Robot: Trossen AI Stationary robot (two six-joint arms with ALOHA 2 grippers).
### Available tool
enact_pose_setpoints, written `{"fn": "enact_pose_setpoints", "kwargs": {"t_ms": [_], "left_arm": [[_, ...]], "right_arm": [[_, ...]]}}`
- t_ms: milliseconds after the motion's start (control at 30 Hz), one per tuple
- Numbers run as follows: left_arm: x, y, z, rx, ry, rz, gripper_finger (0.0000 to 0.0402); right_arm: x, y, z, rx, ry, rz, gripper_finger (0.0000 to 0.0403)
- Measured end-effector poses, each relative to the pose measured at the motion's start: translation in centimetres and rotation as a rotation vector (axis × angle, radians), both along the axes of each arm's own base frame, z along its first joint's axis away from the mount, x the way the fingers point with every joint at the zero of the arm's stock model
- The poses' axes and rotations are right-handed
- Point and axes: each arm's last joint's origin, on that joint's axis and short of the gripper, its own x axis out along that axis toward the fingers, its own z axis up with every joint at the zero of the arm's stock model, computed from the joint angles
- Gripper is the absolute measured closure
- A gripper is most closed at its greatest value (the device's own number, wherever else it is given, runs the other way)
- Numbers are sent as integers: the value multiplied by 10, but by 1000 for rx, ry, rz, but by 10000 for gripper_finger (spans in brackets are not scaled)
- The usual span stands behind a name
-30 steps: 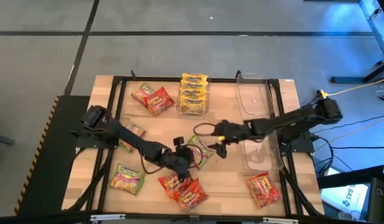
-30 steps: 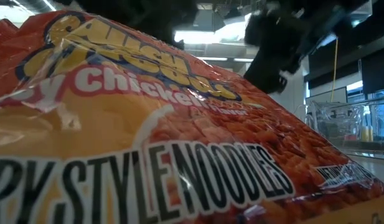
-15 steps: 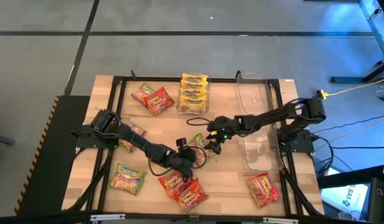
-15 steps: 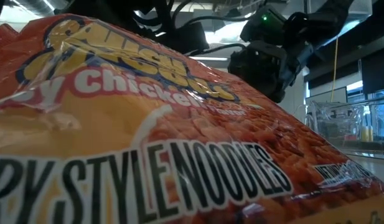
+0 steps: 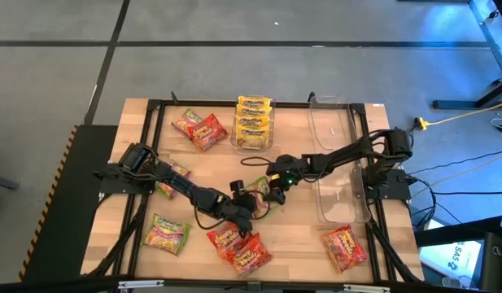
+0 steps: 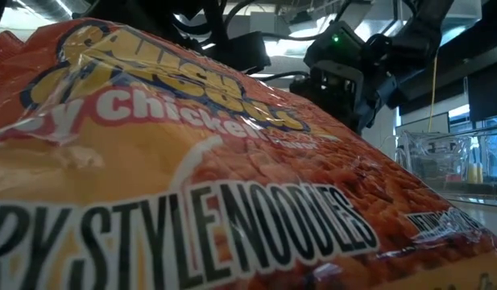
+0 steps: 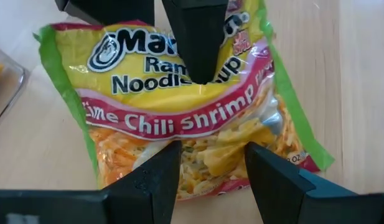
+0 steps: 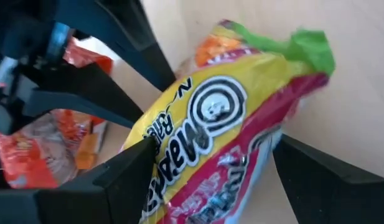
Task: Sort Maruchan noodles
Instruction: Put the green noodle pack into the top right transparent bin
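Two dark hands are met over one green-edged, crinkly plastic Lime Chili Shrimp ramen packet (image 7: pixel 179 106) near the middle of the wooden table (image 5: pixel 307 232). The left hand (image 5: pixel 249 203) is held with its fingers (image 7: pixel 151 180) spread on either side of the packet's lower edge, and the packet is seen tilted up off the wood between them; whether it is pinched cannot be told. The right hand (image 5: pixel 273 184) is set at the packet's opposite end, its fingers (image 8: pixel 126 171) wide apart with the packet's printed end between them, and no firm grip is shown. Red-orange plastic packets (image 5: pixel 238 248) are lain just in front of the left hand, close to the table's near edge, one of them filling the low view. Another red-orange packet (image 5: pixel 344 247) is placed at the near right corner, and a light green packet (image 5: pixel 168 233) toward the near left. A red packet and a green-edged one are kept at the far side, beside a clear bin stacked with yellow packets (image 5: pixel 252 122). Two clear empty rectangular bins (image 5: pixel 332 130) are ranged along the right edge. Bare wood is left open between the hands and the far bins.
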Motion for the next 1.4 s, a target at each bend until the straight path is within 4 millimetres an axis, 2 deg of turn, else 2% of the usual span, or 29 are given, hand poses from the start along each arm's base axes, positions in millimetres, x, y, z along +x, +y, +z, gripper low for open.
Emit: {"fn": "enact_pose_setpoints", "kwargs": {"t_ms": [300, 500, 700, 833, 1100, 1200, 1400], "left_arm": [[0, 0, -2, -7, 5, -6, 227], [1, 0, -1, -8, -7, -2, 227], [1, 1, -1, -5, -10, 3, 227], [2, 3, -1, -14, -15, 20, 227], [6, 9, 1, -53, -45, 50, 227], [6, 9, 1, -52, -46, 50, 227], [5, 9, 2, -43, -32, 39, 227]], "right_arm": [[4, 3, 6, 126, -14, 52, 109], [5, -1, 5, 44, -5, -101, 109], [4, -3, 2, -11, 16, -164, 109], [3, -2, -1, -67, 32, -170, 109], [7, 9, -11, -39, 28, -128, 111], [7, 9, -10, -40, 19, -119, 133], [8, 9, -10, -55, 0, -85, 210]]}}
